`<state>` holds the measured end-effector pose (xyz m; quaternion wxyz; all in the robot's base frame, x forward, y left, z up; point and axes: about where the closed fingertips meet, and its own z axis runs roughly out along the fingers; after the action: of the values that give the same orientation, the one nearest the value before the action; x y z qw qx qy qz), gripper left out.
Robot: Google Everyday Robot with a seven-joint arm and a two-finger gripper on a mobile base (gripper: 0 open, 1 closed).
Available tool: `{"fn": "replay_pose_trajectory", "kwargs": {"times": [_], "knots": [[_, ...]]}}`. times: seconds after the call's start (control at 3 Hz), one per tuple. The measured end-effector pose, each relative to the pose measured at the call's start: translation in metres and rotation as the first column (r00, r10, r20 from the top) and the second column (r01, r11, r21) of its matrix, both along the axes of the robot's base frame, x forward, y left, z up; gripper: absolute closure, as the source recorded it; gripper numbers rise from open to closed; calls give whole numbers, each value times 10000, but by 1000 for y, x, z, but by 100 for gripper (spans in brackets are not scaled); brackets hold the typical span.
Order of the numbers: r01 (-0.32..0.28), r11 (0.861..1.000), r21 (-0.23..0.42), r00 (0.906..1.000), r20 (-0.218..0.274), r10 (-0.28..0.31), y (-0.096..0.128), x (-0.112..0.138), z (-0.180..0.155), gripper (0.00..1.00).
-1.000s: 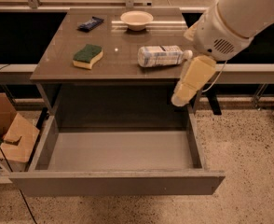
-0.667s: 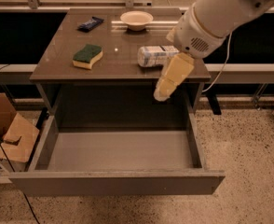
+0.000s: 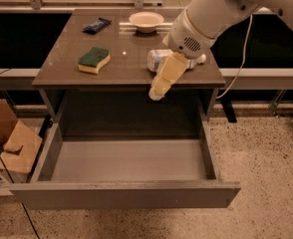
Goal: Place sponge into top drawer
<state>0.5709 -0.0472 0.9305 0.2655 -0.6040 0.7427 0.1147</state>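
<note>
One sponge point(image 3: 93, 60) lying on the table point(image 3: 67, 76); one top drawer point(image 3: 126, 161) pulled open; one gripper point(image 3: 156, 91) at the table's front edge, grip state unclear.

Shows the gripper point(image 3: 159, 86) at the front edge of the table point(image 3: 67, 72), four o'clock from the sponge point(image 3: 94, 60) (green side up, well apart); finds the top drawer point(image 3: 126, 161) pulled open at six o'clock.

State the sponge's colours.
Small rectangular sponge: yellow, dark green top; camera view. Cream claw hangs by brown table's front edge.
</note>
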Motion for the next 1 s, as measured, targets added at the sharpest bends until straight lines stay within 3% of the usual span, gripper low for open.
{"fn": "replay_pose_trajectory", "kwargs": {"times": [0.33,1.0], "knots": [[417,9987,304,9991,32,-418,5,9,-5,0],[1309,9775,1655,9896,378,-1389,42,92,-26,0]]}}
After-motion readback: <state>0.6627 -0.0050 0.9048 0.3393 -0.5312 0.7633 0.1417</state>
